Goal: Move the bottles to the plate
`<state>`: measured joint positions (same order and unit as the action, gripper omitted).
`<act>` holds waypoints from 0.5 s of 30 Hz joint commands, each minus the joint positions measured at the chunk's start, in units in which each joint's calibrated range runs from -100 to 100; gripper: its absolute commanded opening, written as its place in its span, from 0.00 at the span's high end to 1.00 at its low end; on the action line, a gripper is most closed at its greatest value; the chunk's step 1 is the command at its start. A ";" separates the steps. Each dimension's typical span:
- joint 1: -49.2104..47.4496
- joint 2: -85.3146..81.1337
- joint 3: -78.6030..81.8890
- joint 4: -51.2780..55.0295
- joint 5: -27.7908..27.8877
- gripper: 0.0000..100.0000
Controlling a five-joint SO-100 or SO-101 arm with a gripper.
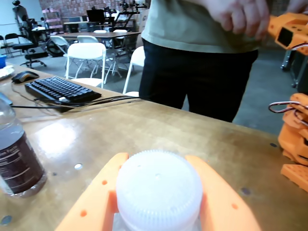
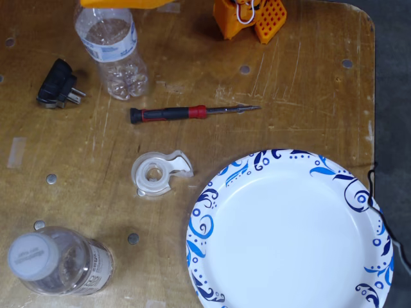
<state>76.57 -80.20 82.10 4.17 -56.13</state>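
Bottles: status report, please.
Gripper shut on blue-label bottle. Second bottle standing off the plate. Plate empty. Screwdriver and tape dispenser lie between.

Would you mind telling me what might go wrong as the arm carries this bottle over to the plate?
1. The end effector holds the bottle only near its cap, so it could swing or slip.
2. The screwdriver and tape dispenser lie between it and the plate; a low carry may snag them.

1 blue-labelled bottle [image 2: 114, 54] sits tilted at the table's top-left; 1 wider bottle [image 2: 54, 262] stands bottom-left; the swirl-rimmed plate [image 2: 212, 212] lies empty.
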 commanded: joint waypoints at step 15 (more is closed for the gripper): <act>-18.19 6.85 -23.37 0.01 -2.29 0.96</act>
<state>61.62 -76.76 65.20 4.34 -58.17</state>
